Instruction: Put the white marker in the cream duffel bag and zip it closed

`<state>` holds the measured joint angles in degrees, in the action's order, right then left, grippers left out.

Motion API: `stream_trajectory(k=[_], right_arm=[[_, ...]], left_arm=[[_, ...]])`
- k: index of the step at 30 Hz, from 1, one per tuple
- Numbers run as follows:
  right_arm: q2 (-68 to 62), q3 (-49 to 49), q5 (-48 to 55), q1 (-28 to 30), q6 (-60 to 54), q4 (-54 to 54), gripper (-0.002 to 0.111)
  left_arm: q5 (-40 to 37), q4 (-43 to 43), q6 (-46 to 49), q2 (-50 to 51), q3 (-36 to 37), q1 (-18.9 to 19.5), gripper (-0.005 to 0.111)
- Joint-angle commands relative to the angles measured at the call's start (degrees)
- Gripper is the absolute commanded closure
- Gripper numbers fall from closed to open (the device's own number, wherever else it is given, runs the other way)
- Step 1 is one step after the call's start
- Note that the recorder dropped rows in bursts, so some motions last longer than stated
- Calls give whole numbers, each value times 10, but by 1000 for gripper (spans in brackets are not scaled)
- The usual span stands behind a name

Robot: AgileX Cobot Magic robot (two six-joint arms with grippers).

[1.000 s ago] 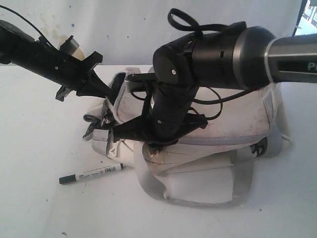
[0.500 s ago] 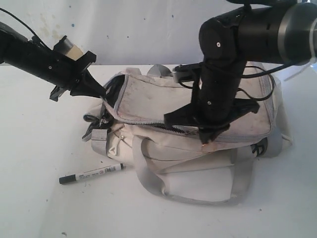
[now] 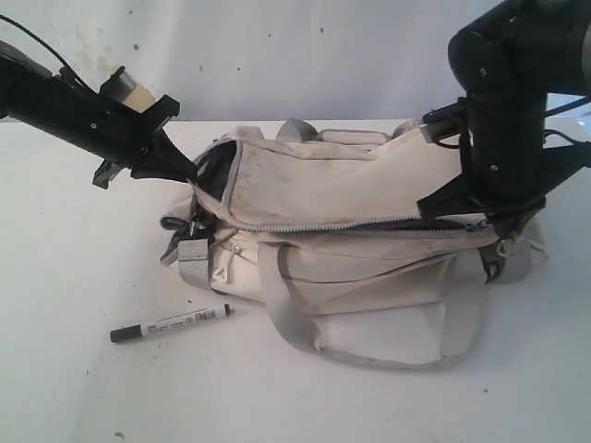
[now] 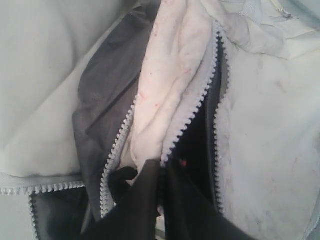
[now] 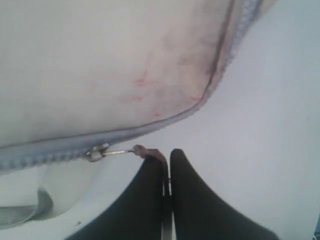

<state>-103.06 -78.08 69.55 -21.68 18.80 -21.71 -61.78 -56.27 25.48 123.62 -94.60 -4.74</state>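
Observation:
The cream duffel bag [image 3: 351, 180] lies on its side on the white table. Its top zip [image 3: 369, 224] gapes along most of its length, showing dark lining [image 4: 200, 145]. My left gripper [image 3: 187, 173] [image 4: 162, 167] is shut on the flap's zipper edge [image 4: 172, 145] at the bag's left end, holding it up. My right gripper [image 3: 503, 242] [image 5: 167, 157] is at the bag's right end, shut on the small brown zipper pull [image 5: 147, 150] hooked to the metal slider [image 5: 95, 153]. The white marker [image 3: 171, 324] with its black cap lies on the table in front of the bag's left end, away from both grippers.
Grey webbing straps [image 3: 295, 323] loop out from the bag's front onto the table [image 3: 83, 249]. A black buckle [image 3: 488, 269] sits at the bag's right end. A white wall stands close behind the bag.
My right gripper has travelled from the bag's middle to its right end with the zipper pull, and the zip has opened along that length. The left gripper and the marker have stayed put.

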Motion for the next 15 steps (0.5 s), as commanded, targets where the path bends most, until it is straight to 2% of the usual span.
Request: stream_trajectory(k=[1,11,13,15], right_arm=[[-2,18,4,29,-9,-47,108],[-11,55,4,64,-5,-76,108],[-11,55,4,64,-9,-71,103],[-11,55,1,64,-18,-48,92]], left_arm=[[-4,1,-1,-2,-1,3,107],[-18,1,4,-2,-1,12,107],[-18,0,26,-2,-1,12,107],[-22,0,47,-2,-1,12,107]])
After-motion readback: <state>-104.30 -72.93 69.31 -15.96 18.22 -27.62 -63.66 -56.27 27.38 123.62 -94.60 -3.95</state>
